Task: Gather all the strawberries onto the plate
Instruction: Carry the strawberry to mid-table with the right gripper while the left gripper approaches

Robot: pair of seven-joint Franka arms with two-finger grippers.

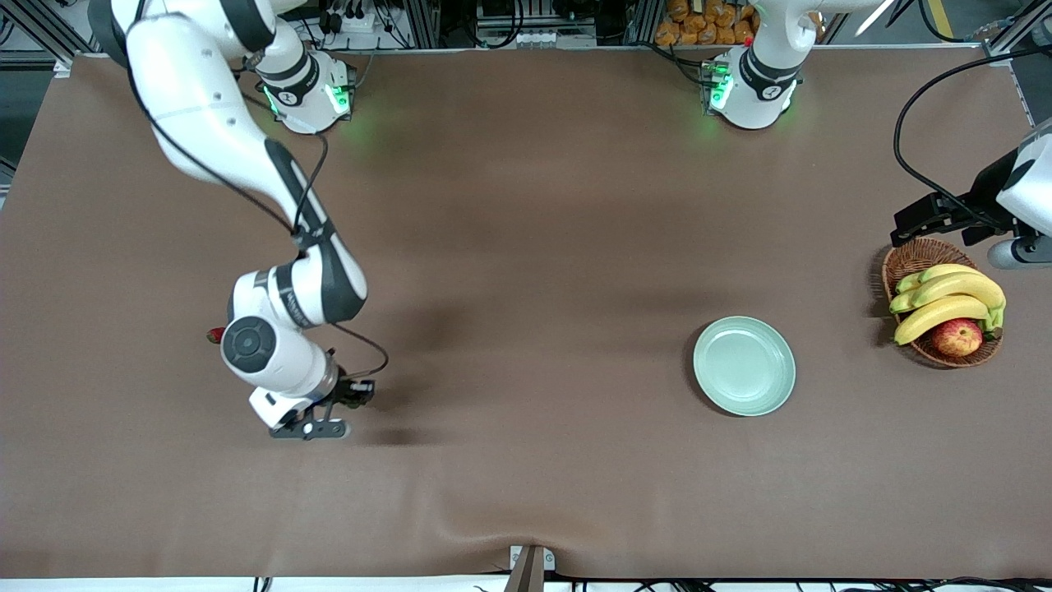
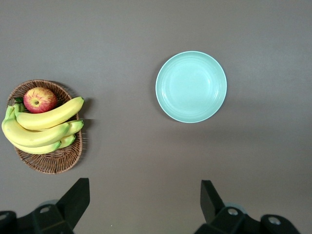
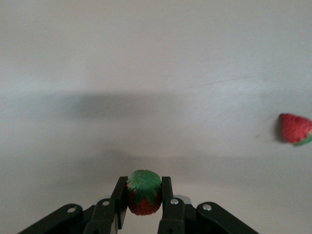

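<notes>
Right gripper [image 3: 144,202] clenches a small, glossy red strawberry with a green leafy cap [image 3: 144,193]; another red strawberry [image 3: 295,129] lies at its two o'clock. Left gripper [image 2: 146,207] hangs released over the brown tablecloth [image 2: 146,156], the round, glossy mint-green plate [image 2: 191,87] at its twelve o'clock.

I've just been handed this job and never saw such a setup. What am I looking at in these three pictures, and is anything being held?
Two white robot arms stand at a brown table. One picture looks down from a high camera facing them; the other two come from cameras on each arm's wrist.

The right gripper, low over the right arm's end of the table, is shut on a small red strawberry with a green cap. Another strawberry lies on the table beside it, and a red speck peeking out by that arm may be a berry too.

The left gripper waits open above the brown wicker basket of yellow bananas and a red-yellow apple. The round mint-green plate is empty.
</notes>
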